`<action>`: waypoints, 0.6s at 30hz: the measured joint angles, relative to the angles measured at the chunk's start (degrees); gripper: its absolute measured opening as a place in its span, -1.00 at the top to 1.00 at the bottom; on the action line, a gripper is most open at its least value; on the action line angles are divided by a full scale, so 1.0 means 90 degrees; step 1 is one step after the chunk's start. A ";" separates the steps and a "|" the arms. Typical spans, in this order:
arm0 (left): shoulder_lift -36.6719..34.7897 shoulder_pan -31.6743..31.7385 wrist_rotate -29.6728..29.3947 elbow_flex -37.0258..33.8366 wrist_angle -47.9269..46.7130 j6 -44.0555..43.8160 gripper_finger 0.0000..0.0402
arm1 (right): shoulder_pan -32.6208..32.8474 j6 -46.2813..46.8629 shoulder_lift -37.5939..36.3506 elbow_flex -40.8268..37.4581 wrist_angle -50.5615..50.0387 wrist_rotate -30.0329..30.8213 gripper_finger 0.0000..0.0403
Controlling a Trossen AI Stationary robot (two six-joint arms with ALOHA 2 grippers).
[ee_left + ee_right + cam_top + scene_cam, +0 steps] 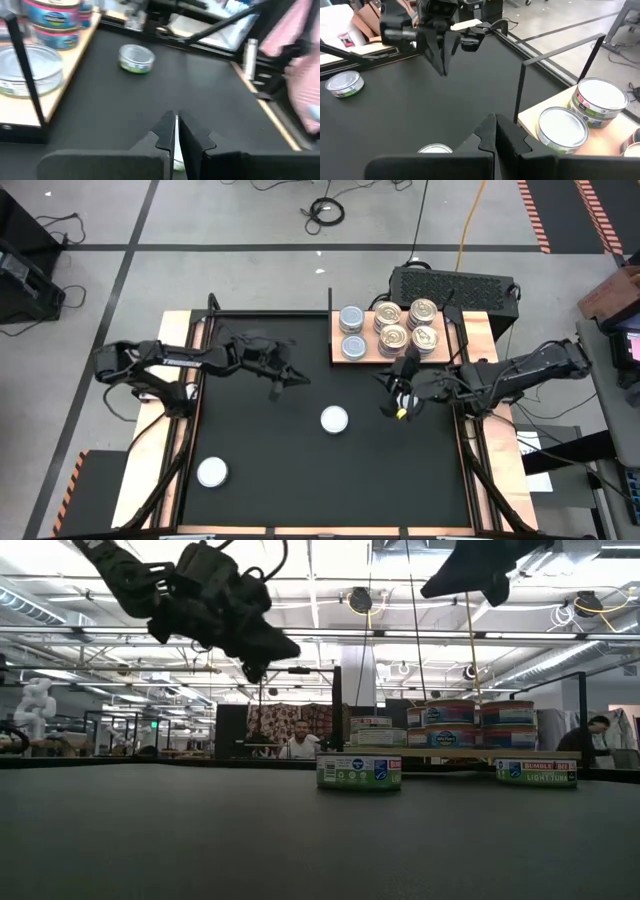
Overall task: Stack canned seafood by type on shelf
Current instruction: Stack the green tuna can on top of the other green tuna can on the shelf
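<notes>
Two tins are left loose on the mat — one mid-mat, one near the front-left corner. Six stacks are seen on the shelf at the back right: two plain-topped, four pull-tab. Left gripper and right gripper are held above the mat, the left slightly open, the right pressed together — nothing is pinched.

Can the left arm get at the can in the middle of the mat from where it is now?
Probably yes. The left gripper, slightly open and empty, hangs above bare mat beside the middle can, with nothing standing between them; the right gripper waits on the can's far side.
</notes>
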 joint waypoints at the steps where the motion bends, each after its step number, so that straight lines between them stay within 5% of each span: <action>1: 0.0092 -0.0092 -0.0225 0.0048 0.0063 0.0001 0.88 | -0.0033 0.0045 0.0000 0.0000 -0.0013 -0.0057 1.00; 13: 0.1297 -0.0810 -0.0150 0.0668 -0.0209 -0.0146 0.56 | -0.0030 -0.0141 0.0126 0.0000 -0.0069 -0.0109 1.00; 18: 0.2031 -0.1100 -0.0871 0.1214 -0.0430 -0.0751 0.44 | -0.0033 -0.0525 0.0201 -0.0002 -0.0139 -0.0482 1.00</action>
